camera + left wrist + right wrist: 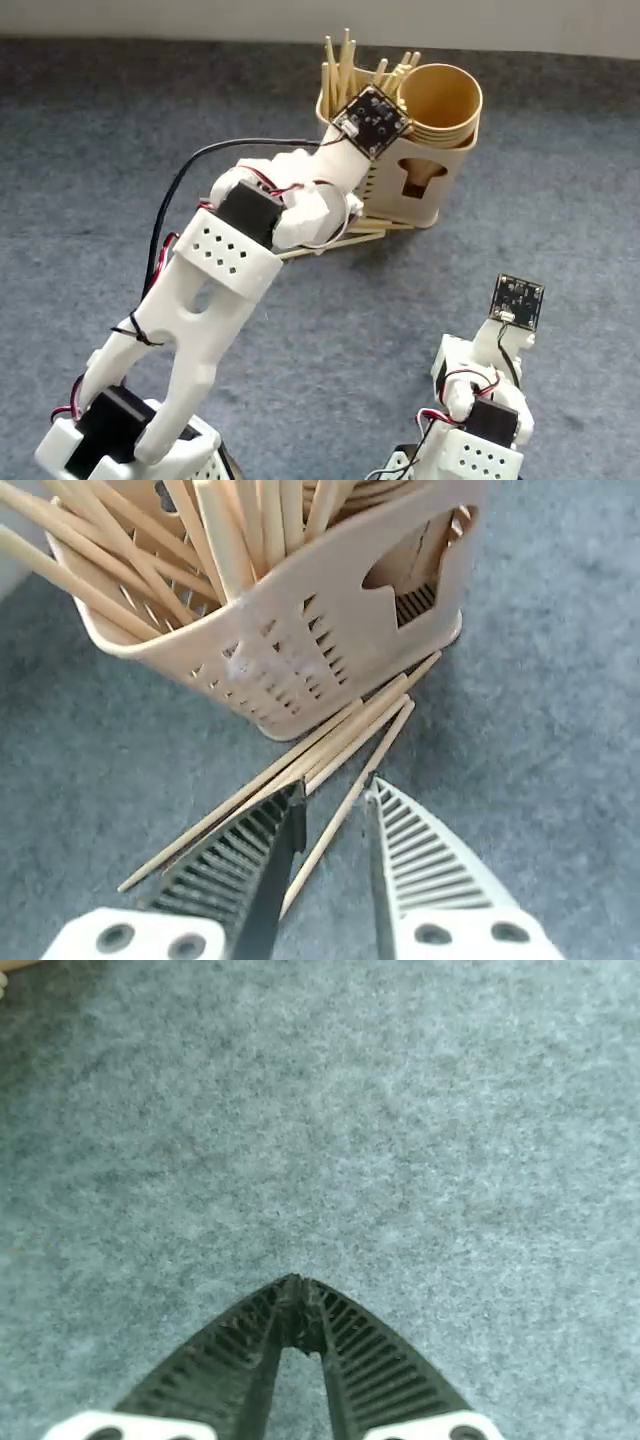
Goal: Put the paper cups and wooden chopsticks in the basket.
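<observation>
A beige slotted basket (425, 185) stands at the back of the grey carpet. Stacked paper cups (440, 100) and several upright wooden chopsticks (350, 65) are inside it. A few more chopsticks (335, 240) lie flat on the carpet against its front wall. My left arm (300, 205) is stretched out to that spot. In the left wrist view its gripper (335, 802) is part open well above the loose chopsticks (340, 735), and one stick runs through the gap between the fingers. The basket (300, 650) is right ahead of it. My right gripper (300, 1305) is shut on nothing over bare carpet.
My right arm (490, 385) is folded back at the near right, well apart from the basket. Open carpet spreads between the two arms and to the basket's right. A pale wall strip runs behind the basket.
</observation>
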Controlling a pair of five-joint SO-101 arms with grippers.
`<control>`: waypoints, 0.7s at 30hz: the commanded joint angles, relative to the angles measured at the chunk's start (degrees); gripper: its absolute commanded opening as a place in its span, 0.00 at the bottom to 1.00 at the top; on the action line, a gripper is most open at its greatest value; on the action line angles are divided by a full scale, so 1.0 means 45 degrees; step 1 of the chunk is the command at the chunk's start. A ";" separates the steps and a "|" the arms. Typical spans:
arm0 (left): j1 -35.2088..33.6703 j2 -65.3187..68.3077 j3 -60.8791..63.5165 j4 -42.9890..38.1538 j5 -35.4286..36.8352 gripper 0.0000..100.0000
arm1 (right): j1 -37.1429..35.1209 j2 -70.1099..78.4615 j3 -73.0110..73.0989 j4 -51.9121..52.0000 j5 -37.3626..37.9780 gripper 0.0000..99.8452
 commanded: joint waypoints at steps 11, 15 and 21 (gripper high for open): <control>-0.3155 -0.1748 0.2725 0.0684 -0.0801 0.08 | 0.0127 -0.0068 0.1944 0.0068 0.0000 0.01; -0.4171 -0.3976 0.4503 0.0488 -0.0821 0.02 | 0.0127 -0.0068 0.1944 0.0068 0.0000 0.01; -0.5695 -0.7258 0.8078 -0.1114 -0.0801 0.03 | 0.0127 -0.0068 0.1944 0.0068 0.0000 0.01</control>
